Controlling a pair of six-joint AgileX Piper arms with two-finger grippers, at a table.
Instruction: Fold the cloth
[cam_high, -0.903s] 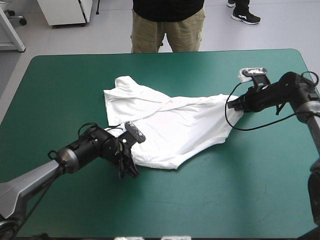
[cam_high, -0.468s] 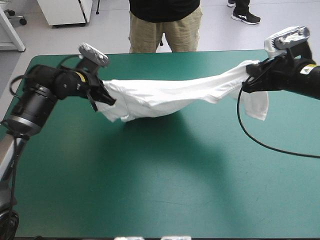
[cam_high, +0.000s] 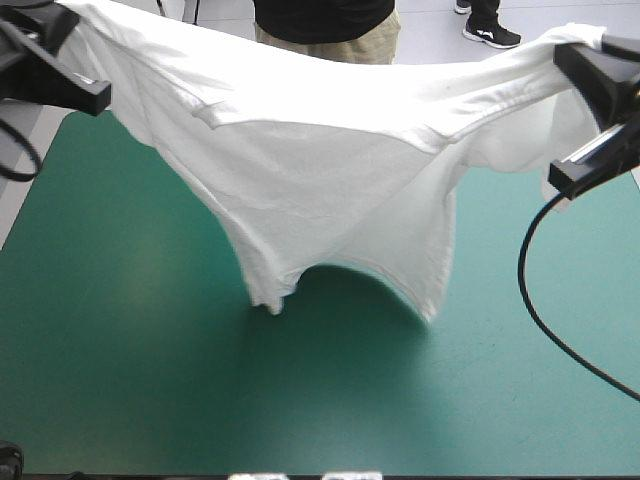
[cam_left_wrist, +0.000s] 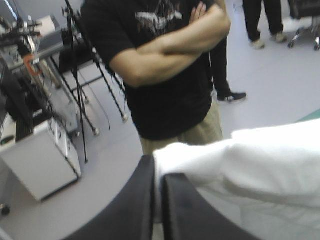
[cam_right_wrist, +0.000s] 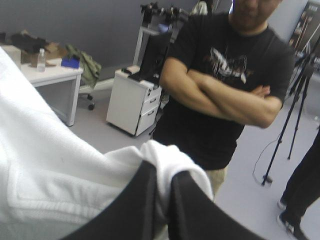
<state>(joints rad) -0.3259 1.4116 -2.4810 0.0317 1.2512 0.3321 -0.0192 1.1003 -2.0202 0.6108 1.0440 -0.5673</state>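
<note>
White T-shirt (cam_high: 330, 170) is hanging spread above the teal-green desk (cam_high: 120, 400), its long top edge running side to side between your left tool (cam_left_wrist: 158, 167) and your right tool (cam_right_wrist: 164, 175), each one pinching it at an opposite end, neither being nearer.

We see the white short-sleeved T-shirt (cam_high: 330, 170) as soft, matt cloth, creased and rumpled. The teal-green table cover (cam_high: 150, 390) looks smooth with a dull sheen. The broad black fingers (cam_left_wrist: 131, 210) of the left gripper (cam_left_wrist: 158, 165) and the right gripper (cam_right_wrist: 164, 172) look like smooth, faintly glossy plastic.
</note>
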